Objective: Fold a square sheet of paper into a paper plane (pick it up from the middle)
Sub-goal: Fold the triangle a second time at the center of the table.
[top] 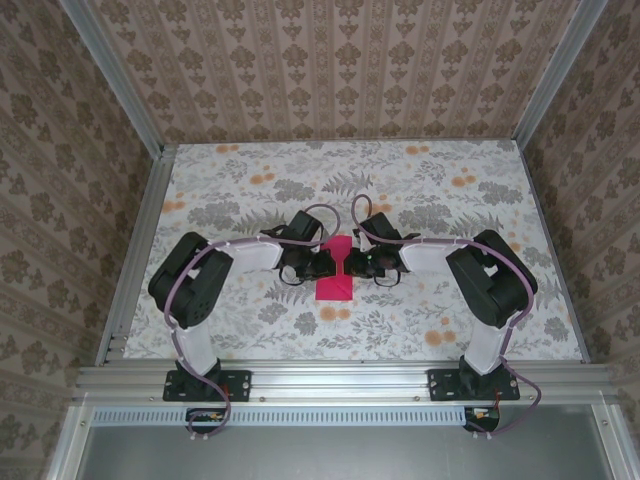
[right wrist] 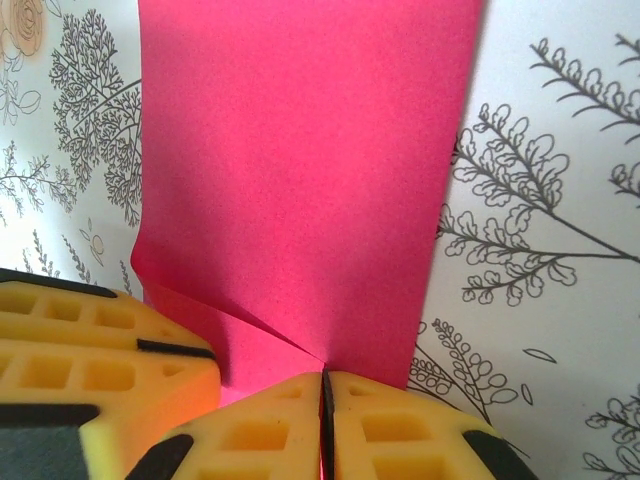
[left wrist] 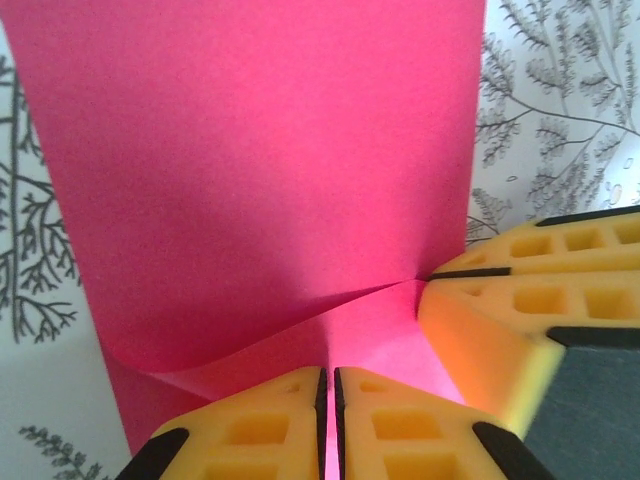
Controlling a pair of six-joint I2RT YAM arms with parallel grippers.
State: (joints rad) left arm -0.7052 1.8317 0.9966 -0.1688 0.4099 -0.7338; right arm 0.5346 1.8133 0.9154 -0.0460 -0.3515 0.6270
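The magenta-pink square sheet of paper (top: 334, 274) lies at the middle of the table, partly folded over, with both grippers over its sides. My left gripper (top: 318, 264) is shut on its left side; in the left wrist view the paper (left wrist: 270, 170) stretches away from the closed gripper (left wrist: 331, 385), with the other gripper's yellow fingers (left wrist: 520, 300) at the right. My right gripper (top: 362, 262) is shut on the right side; in the right wrist view the sheet (right wrist: 300, 170) creases at the closed gripper (right wrist: 324, 385), and the other gripper's fingers (right wrist: 90, 350) show at the left.
The floral tablecloth (top: 450, 310) covers the table, with aluminium rails (top: 340, 375) along the near edge and sides. Patterned walls enclose the back and sides. Both arm elbows (top: 190, 280) stand out toward the table's left and right.
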